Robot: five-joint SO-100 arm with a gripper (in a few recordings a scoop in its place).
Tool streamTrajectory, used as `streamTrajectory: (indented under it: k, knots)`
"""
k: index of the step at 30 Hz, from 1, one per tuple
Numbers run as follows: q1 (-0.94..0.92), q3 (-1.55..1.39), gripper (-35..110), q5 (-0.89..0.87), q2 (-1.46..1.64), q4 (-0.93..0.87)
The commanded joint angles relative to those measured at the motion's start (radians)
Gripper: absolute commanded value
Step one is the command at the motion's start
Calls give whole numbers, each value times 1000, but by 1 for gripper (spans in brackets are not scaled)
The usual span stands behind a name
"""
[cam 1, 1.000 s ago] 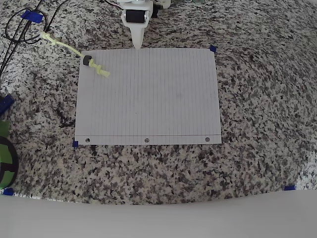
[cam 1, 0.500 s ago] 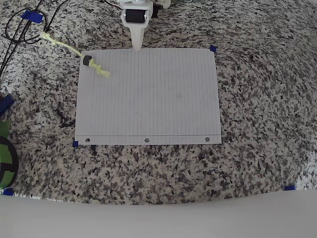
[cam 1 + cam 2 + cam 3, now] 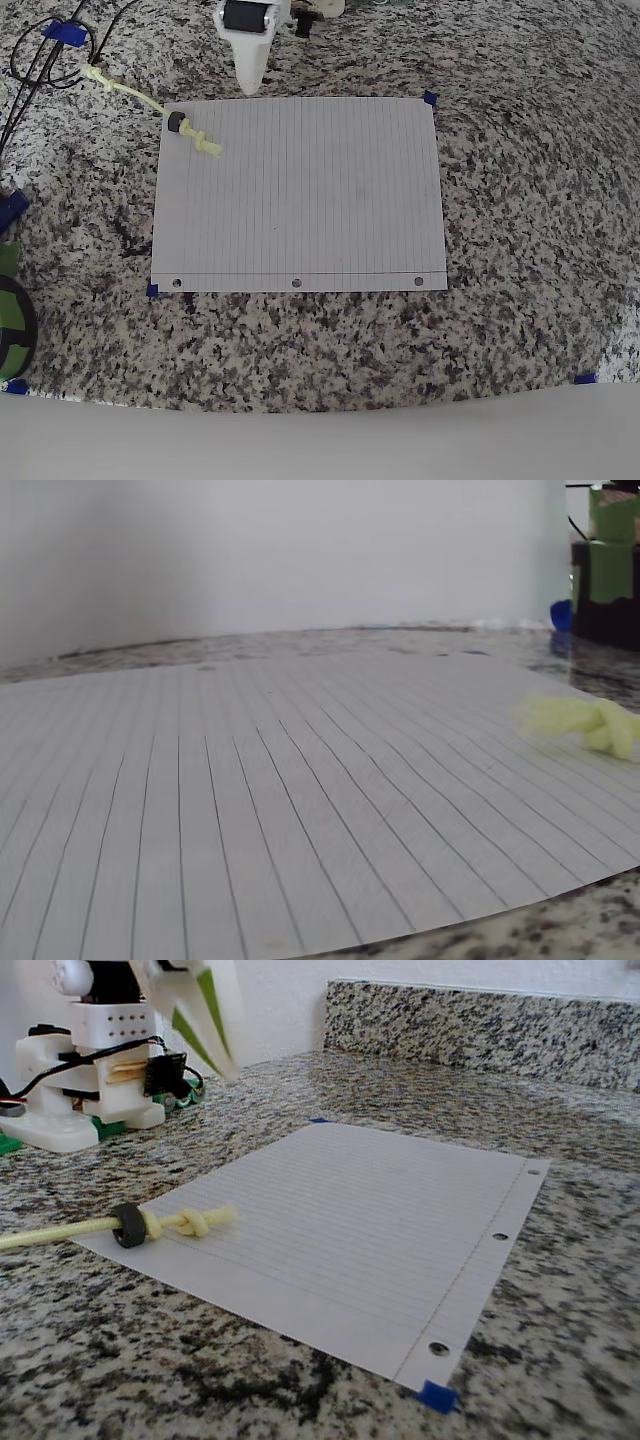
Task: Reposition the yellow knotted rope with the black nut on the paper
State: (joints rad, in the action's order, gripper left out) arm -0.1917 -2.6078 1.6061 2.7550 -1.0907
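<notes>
The white lined paper [image 3: 300, 190] lies flat on the granite counter. The yellow knotted rope [image 3: 140, 100] runs diagonally from the counter onto the paper's top-left corner in the overhead view, where one knot [image 3: 205, 144] rests on the sheet. The black nut [image 3: 177, 122] sits on the rope right at the paper's edge. In the fixed view the nut [image 3: 128, 1225] stands just beside the knot [image 3: 190, 1222]. The wrist view has the knot [image 3: 585, 723] at the right over the paper [image 3: 250, 800]. My gripper [image 3: 248, 85] hovers shut and empty above the counter just beyond the paper's top edge, right of the rope.
Black cables [image 3: 40, 60] loop at the top left near the rope's far end. Blue tape pieces [image 3: 430, 98] mark the paper's corners. A green and black object [image 3: 10, 320] sits at the left edge. The arm's base [image 3: 80, 1090] stands behind the paper.
My gripper has swung to the left and slightly back from the paper's top edge. Rope, nut and paper have not moved.
</notes>
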Motion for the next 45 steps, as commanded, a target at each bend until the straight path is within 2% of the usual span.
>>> streamTrajectory:
  k: [1, 9, 15, 17, 19, 20, 25, 45]
  knots:
    - [-38, 120, 8, -3, -184, 18]
    - [-133, 348, 7, 5, -583, 20]
    - [-221, 394, 8, 6, -808, 78]
    - [-247, 419, 13, 5, -864, 84]
    - [-268, 446, 25, 6, -910, 81]
    - [-275, 460, 32, 6, -927, 78]
    - [-287, 500, 41, 6, -979, 58]
    - [-258, 525, 40, 6, -1088, 54]
